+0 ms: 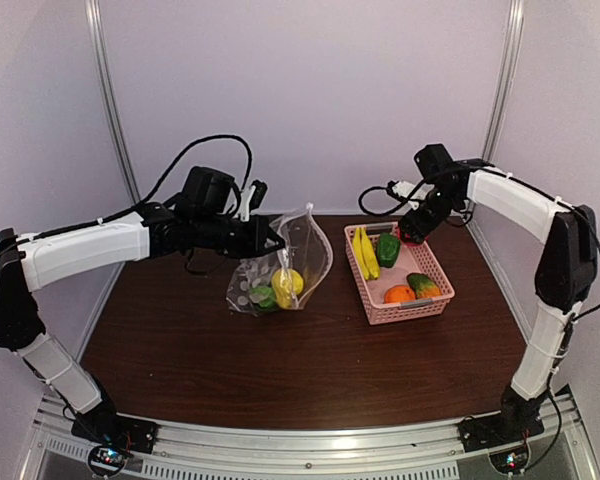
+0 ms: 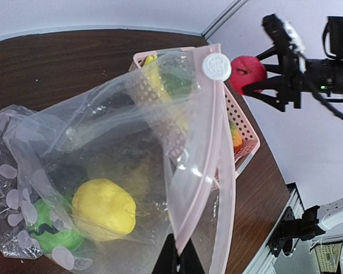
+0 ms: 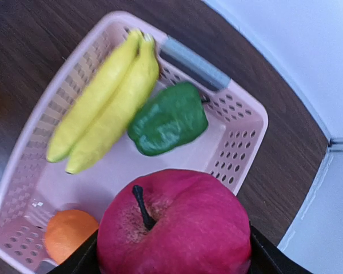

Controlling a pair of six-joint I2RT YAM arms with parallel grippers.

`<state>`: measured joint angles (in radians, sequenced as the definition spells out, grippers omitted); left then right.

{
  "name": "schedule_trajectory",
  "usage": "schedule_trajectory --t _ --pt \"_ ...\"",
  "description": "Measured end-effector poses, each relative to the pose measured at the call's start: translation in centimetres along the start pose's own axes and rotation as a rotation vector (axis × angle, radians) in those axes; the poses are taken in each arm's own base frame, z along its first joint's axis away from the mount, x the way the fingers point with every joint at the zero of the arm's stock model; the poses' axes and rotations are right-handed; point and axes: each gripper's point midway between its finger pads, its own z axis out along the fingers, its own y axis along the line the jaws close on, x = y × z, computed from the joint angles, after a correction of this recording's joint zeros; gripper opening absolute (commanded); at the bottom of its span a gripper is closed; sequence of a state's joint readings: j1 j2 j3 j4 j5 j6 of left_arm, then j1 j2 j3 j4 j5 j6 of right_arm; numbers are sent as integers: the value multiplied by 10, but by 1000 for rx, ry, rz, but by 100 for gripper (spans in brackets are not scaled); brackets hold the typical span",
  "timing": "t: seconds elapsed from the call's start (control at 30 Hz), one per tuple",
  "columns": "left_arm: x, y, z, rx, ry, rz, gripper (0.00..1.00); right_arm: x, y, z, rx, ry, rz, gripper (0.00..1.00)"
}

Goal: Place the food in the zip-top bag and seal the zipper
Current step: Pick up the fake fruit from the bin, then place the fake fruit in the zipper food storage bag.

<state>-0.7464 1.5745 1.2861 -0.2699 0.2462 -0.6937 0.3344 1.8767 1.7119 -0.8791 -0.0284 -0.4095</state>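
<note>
My left gripper (image 1: 268, 240) is shut on the mouth edge of the clear zip-top bag (image 1: 280, 270), holding it up and open; in the left wrist view the pinkish zipper (image 2: 208, 171) runs from my gripper (image 2: 180, 264) up to a white round tab (image 2: 216, 67). A yellow fruit (image 2: 103, 206) and a green striped ball (image 2: 51, 235) lie inside the bag. My right gripper (image 1: 412, 232) is shut on a red-pink apple (image 3: 174, 225), held above the pink basket (image 1: 420, 302). A banana bunch (image 3: 106, 103), green pepper (image 3: 168, 119) and orange (image 3: 68, 233) lie in the basket.
An orange-green piece (image 1: 422, 284) lies in the basket beside the orange (image 1: 399, 294). The basket stands right of the bag on the dark wooden table (image 1: 230, 370). White walls close in behind and at both sides.
</note>
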Motion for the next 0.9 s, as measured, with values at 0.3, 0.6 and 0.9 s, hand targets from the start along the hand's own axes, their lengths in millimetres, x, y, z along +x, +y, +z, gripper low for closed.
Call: schedule_trajectory --t 0.3,0.6,0.9 --pt "-1 0 6 1 7 -1 0 -89 109 -128 -497 -469 0 60" --pt "-1 0 5 1 6 -2 0 -118 206 -131 -876 -486 -6 60" --pt "-4 -2 4 9 -5 2 0 -114 235 -104 -895 -397 10 83"
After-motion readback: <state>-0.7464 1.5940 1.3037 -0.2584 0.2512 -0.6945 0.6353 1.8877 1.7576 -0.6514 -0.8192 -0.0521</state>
